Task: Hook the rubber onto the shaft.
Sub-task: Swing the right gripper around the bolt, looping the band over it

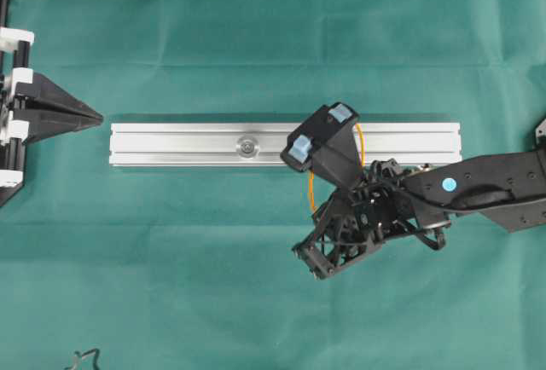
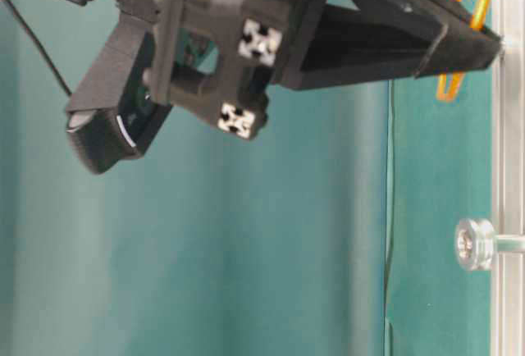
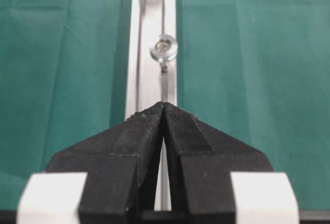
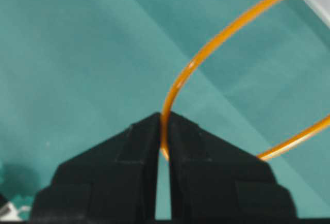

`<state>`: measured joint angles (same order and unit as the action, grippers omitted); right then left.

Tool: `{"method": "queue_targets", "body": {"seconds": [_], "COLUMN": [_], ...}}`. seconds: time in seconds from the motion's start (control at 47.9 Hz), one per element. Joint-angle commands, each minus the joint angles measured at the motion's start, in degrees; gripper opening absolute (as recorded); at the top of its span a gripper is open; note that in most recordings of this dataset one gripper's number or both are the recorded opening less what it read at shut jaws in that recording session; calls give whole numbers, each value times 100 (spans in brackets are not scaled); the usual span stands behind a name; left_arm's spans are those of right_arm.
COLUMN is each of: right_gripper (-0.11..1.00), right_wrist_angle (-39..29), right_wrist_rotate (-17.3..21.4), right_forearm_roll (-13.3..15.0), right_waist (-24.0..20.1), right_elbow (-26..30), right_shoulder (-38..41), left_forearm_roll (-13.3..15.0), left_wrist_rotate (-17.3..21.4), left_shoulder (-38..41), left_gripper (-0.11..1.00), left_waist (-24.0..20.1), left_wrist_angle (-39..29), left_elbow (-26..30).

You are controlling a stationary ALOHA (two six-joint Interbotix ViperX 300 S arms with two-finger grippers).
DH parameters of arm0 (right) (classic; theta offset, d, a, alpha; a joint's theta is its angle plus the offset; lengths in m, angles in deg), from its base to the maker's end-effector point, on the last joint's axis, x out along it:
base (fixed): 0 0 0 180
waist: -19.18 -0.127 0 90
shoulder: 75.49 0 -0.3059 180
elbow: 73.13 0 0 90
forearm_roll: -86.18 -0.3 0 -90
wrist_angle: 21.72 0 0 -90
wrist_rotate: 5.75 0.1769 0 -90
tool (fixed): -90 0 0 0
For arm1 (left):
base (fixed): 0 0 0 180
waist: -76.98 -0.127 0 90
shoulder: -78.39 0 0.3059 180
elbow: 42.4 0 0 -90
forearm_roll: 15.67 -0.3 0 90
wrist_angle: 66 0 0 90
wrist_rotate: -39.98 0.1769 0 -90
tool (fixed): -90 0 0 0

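The right end effector [image 4: 164,126] is shut tight on the thin orange rubber band [image 4: 206,48], and the band is pinched between the two black fingertips [image 4: 142,131]. From the pinch, the loop swings out and up toward the long silver metal rail [image 1: 171,144]. In the overhead view the right end effector [image 1: 311,144] is seen over the rail, and the band [image 1: 362,141] shows as orange arcs beside it, one on the rail and one just off its near edge. In the table-level view the band [image 2: 476,11] is held next to the rail's edge [image 2: 507,167].

The small round silver shaft [image 1: 247,145] stands up from the middle of the rail. It is apart from the band, to the left along the rail in the overhead view. Nothing is hooked on it yet.

The left end effector [image 3: 165,111] is closed with nothing in it. It is pointed at the left end of the rail and stays clear of the band.

The step in hand looks like carrying the band to the shaft. For the next move, the loop likely needs to be brought along the rail, held open above the shaft's head [image 2: 474,244], and then lowered so the loop drops over it. The grip should be kept tight, since the band is thin and could slip out or twist.
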<state>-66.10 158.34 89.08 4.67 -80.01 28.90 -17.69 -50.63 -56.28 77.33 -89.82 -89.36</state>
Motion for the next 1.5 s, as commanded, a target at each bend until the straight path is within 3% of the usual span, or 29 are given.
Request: {"method": "queue_targets", "body": {"seconds": [0.0, 0.459, 0.981, 1.482], "right_gripper": [7, 7, 7, 7], "right_wrist_angle": [-35, -35, -18, 0], "right_wrist_rotate": [105, 132, 105, -62], "right_forearm_roll": [70, 132, 563, 712], "right_waist": [-18, 35, 413, 589], "right_elbow": [158, 413, 923, 1477], "right_shoulder": [-79, 70, 396, 809], "left_forearm_roll": [9, 9, 0, 9], "left_wrist_rotate": [-9, -9, -9, -9], "left_shoulder": [44, 35, 35, 35], "left_gripper": [0, 0, 0, 0], "left_waist": [9, 9, 9, 9], "left_wrist_angle": [26, 35, 35, 35], "left_elbow": [193, 193, 193, 193]}}
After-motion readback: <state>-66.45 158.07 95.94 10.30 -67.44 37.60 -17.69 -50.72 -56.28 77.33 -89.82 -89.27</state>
